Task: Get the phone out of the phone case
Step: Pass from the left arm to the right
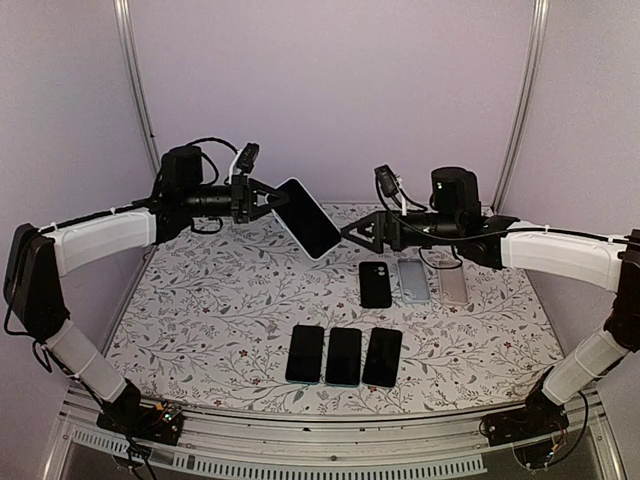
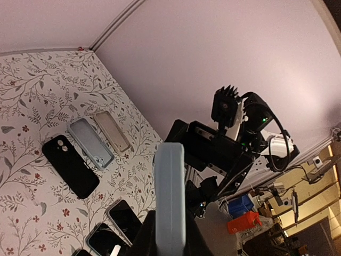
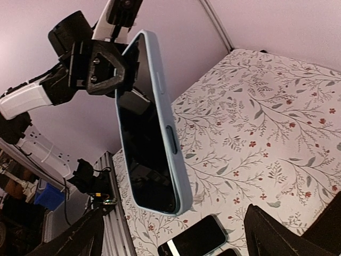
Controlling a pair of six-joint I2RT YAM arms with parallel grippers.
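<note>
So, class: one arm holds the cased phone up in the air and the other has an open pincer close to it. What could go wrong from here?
1. The left pincer clamps the cased phone near one end only, above the table; a tug from the open right pincer might twist it loose.
2. A drop could hit the three phones lying on the table.
3. The right pincer may pinch case and phone together, so nothing separates.

No writing, brand, number or sign can be read in any view. The screen of the pale blue cased phone (image 3: pixel 144 144) shows only dark glass, as do the three black slab phones (image 1: pixel 343 356) lying on the floral-patterned tabletop (image 1: pixel 200 300).
</note>
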